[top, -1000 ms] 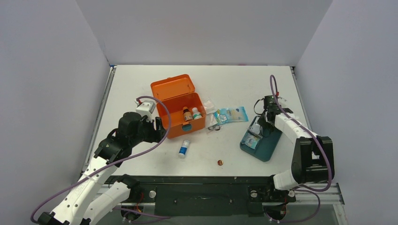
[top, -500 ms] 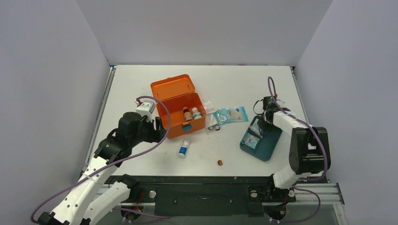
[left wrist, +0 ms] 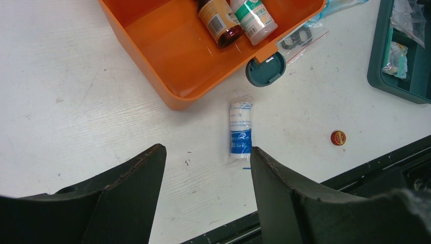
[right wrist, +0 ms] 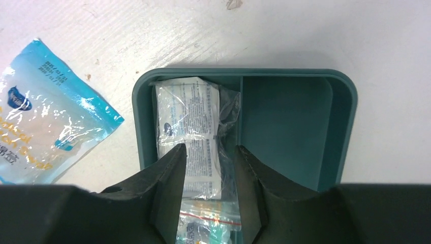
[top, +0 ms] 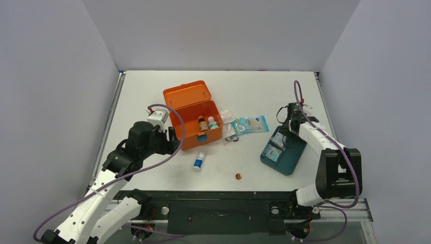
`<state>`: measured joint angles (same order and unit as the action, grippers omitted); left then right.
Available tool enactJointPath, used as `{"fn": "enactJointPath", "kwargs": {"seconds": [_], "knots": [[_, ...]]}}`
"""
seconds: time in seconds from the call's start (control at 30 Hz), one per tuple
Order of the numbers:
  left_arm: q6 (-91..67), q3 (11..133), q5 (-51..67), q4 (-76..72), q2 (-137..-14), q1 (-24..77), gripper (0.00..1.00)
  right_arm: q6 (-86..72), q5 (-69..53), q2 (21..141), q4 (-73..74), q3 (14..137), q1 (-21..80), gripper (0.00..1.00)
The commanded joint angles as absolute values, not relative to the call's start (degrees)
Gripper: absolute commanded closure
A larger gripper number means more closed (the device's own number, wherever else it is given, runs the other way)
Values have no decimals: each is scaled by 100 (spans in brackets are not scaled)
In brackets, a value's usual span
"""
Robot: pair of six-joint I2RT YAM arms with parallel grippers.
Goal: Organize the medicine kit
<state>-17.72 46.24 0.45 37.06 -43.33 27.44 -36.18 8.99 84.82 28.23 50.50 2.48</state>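
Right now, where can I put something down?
The white table is bare behind the open orange plastic medicine kit, and in front between the white bandage roll and the teal divided tray, besides a small red cap. It's crowded between kit and tray: a blue pouch and clear packets.

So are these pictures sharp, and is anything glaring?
Top external view: soft even light, faint shadows, medicine kit sharp. Left wrist view: white-and-blue roll crisp, left gripper dark and soft-edged. Right wrist view: glare on the clear packet in the teal tray and on the blue pouch.
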Motion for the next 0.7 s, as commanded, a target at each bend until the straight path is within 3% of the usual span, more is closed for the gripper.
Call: {"fn": "enactJointPath", "kwargs": {"seconds": [0.0,0.07,0.13,0.17,0.27,0.67], "knots": [[-1700,4677,0,3515,-4312,2777,41,-3561,1282,8057,3120,5316,352,63],[-1704,4674,0,3501,-4305,2777,41,-3565,1361,7959,3259,5358,436,65],[-1705,4676,0,3506,-4294,2771,41,-3571,1393,7868,3346,5363,503,72],[-1705,4676,0,3502,-4304,2774,41,-3600,1391,7812,3383,5358,528,83],[-1703,4676,121,3492,-4307,2776,41,-3666,1341,7752,3408,5310,651,100],[-1703,4674,156,3495,-4296,2771,41,-3986,1245,7965,3277,5007,747,100]]}}
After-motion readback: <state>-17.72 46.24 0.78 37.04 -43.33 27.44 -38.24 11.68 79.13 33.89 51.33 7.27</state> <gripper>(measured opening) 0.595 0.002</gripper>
